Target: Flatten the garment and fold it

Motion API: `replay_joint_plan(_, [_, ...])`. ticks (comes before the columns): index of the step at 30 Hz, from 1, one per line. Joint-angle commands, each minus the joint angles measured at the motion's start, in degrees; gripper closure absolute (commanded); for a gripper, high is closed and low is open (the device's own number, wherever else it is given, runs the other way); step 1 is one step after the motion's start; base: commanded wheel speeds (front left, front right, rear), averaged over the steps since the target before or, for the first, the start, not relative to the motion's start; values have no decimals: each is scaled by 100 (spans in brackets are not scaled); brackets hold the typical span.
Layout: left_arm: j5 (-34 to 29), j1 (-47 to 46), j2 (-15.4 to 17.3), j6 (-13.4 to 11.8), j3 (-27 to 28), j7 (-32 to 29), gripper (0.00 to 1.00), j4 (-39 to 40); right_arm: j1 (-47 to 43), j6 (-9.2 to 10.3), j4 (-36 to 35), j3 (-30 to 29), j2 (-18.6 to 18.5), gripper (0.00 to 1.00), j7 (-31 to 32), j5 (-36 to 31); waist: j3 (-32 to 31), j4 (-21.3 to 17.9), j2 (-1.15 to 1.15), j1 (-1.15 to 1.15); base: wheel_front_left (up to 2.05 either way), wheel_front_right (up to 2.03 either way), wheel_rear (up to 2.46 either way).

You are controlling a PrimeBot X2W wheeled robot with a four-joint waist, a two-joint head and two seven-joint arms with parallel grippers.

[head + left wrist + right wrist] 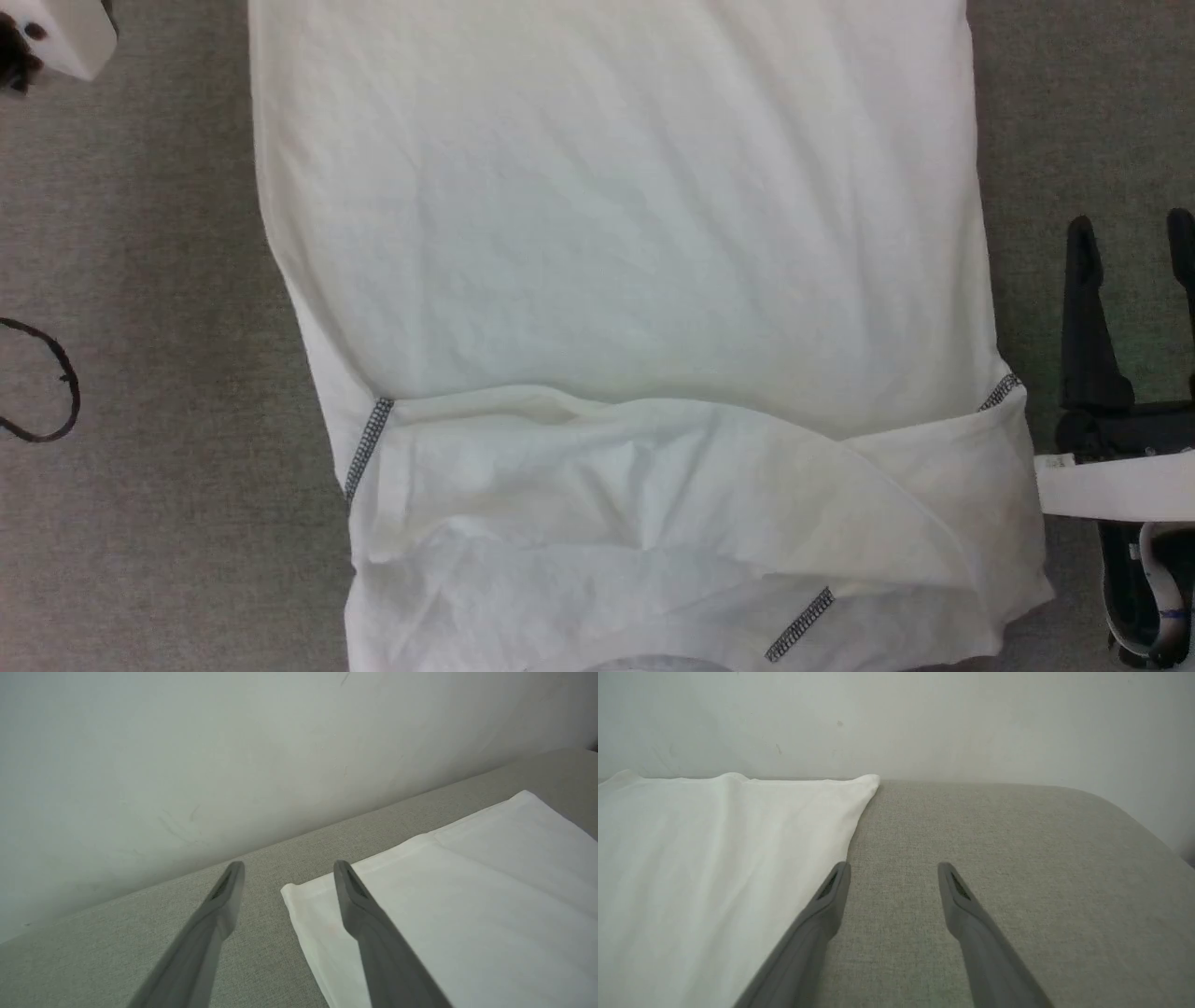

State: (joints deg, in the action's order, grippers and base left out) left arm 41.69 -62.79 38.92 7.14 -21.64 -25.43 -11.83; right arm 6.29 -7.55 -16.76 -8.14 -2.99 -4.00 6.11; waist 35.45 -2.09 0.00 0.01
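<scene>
Two grippers hang released and empty at the sides of the white long-sleeved shirt (616, 233), which lies spread on the grey fabric-covered worktop (159, 233). In the head view the shirt's body runs fairly smooth up the picture. At its near end, folded layers of cloth cross it from side to side, marked by short runs of dark grey zigzag stitching (369, 448). The right gripper (1131, 224) sits over bare worktop just beside the shirt's right edge, its fingers spread apart and clear of the cloth. The left gripper (288, 868) has its fingers parted too. In its wrist view one finger crosses in front of a corner of the shirt near the wall (896, 718) and the other lies over bare worktop; whether either touches the surface I cannot tell. The pale wall rises straight behind the worktop. A thin black cable (75, 392) loops above the worktop to the shirt's left, well apart from it.
</scene>
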Motion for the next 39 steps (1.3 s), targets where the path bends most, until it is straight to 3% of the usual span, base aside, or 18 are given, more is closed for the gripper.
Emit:
replay_joint_plan(1, [55,-123,31,34,-91,-48,0,-73,78,6,-35,-13,11,0,-42,24,334,-246,0,-1,0,0,0])
replay_joint_plan(17, [293,-472,248,35,-678,-179,0,-856,96,6,-13,-26,11,0,-178,114,777,-449,0,-1,0,0,0])
replay_joint_plan(18, [309,-465,259,35,-719,-179,6,-880,102,6,-12,-26,11,0,-182,115,788,-456,0,-1,0,0,0])
replay_joint_plan(19, [327,-463,276,35,-760,-161,89,-881,109,6,-12,-26,11,0,-185,117,799,-462,0,-1,0,0,0])
replay_joint_plan(20, [368,-457,292,35,-805,-144,100,-866,117,6,-14,-30,11,0,-184,116,807,-463,0,-1,0,0,0])
replay_joint_plan(30, [483,-300,269,35,-994,659,100,-1013,488,6,-680,-225,12,0,120,-132,449,-384,0,-1,0,0,0])
replay_joint_plan(36, [618,-159,88,35,-1161,903,100,-1158,1659,6,-1775,181,12,0,1217,-561,196,-271,0,-1,0,0,0])
replay_joint_plan(39, [701,-112,-50,35,-1225,1010,100,-1203,2610,6,-1723,557,7,0,1930,-643,119,-179,0,-1,0,0,0])
